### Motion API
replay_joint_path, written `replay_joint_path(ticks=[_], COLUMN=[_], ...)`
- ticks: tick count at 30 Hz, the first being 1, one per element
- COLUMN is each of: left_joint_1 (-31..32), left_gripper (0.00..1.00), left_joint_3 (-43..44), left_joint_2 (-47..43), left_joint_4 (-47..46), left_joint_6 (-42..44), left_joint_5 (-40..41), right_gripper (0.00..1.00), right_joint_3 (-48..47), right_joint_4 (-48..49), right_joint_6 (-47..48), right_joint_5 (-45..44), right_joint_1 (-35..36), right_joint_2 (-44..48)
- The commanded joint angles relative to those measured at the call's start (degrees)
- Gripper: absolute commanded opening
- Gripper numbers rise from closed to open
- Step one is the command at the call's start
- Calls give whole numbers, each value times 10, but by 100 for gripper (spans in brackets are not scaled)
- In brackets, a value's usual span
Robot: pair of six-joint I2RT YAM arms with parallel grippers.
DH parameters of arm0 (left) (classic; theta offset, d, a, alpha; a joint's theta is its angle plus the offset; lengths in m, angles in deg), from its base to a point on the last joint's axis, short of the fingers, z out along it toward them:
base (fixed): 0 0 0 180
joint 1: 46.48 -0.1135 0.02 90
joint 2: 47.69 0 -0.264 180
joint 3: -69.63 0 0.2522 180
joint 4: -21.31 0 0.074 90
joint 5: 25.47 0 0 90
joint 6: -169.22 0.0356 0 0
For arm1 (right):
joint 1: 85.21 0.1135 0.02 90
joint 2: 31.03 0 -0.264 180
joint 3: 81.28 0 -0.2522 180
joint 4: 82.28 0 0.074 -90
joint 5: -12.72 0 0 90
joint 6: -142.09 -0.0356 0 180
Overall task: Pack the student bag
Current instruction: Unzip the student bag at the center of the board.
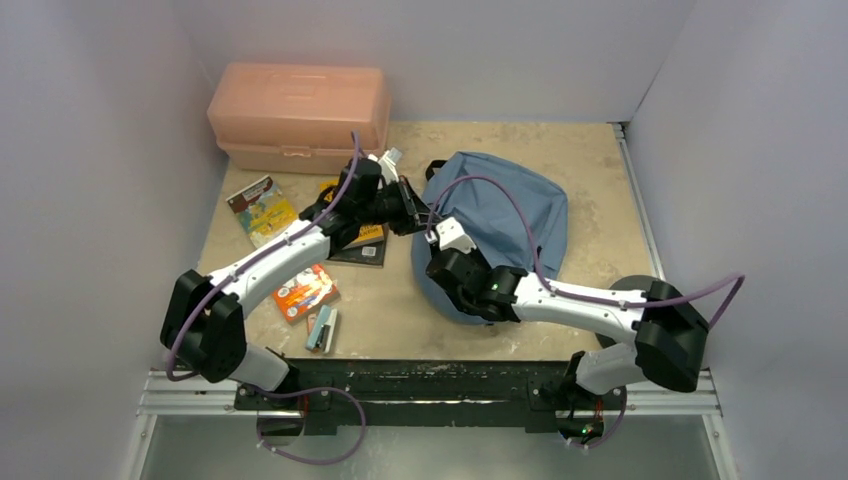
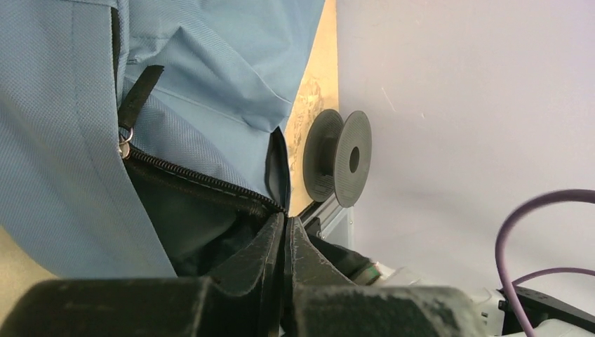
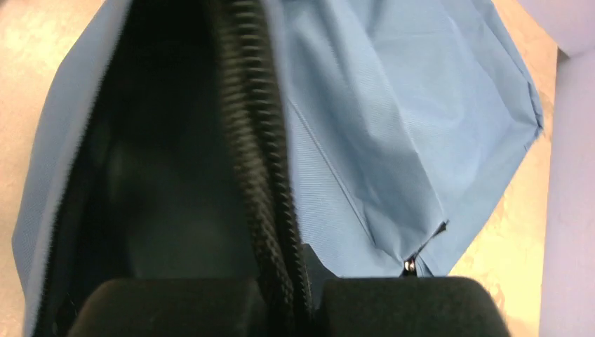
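The student bag (image 1: pixel 505 210), soft dusty-blue fabric with a dark lining, lies at the table's centre right. In the left wrist view its zipper edge (image 2: pixel 203 184) runs down to my left gripper (image 2: pixel 286 223). The jaws are pressed together with their tips against that edge, and no fabric shows between them. From above, the left gripper (image 1: pixel 424 222) sits at the bag's left rim. My right gripper (image 1: pixel 440 258) is just below it. Its black fingers (image 3: pixel 393 305) are shut on the bag's black zipper band (image 3: pixel 252 161), beside the dark open mouth (image 3: pixel 161 182).
A salmon-pink plastic box (image 1: pixel 300 115) stands at the back left. Books (image 1: pixel 262 208) (image 1: pixel 305 292) (image 1: pixel 362 247) and a small teal item (image 1: pixel 322 328) lie on the left of the table. A black spool (image 2: pixel 338 158) stands by the right wall. Walls close in on three sides.
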Motion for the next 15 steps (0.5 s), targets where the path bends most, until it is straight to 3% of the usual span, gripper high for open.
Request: replay_joint_path(ticks=[1,4,7,11,15], left_joint_1=[-21,-21,-18,15,50], left_gripper=[3,33,51,63,64], left_joint_3=[17,-15,-112,-195,-222], left_joint_2=[-31,-64,-127,-205,-229], left_joint_4=[12,36,-22,-41,-22], left_joint_6=[51,102,86,81,84], left_joint_5=[-16,15,30,63,88], right_gripper=[0,0,0,0,0], right_joint_3=[-55,-94,-123,-132,-153], right_joint_4=[-18,50,73,84,67], right_joint_6=[-15,84,165,205,195], right_joint_5=[-89,-111,-128,-141,-126], right_joint_1=[1,0,-7,-26,-36], right_joint_2=[68,115,108,87,69])
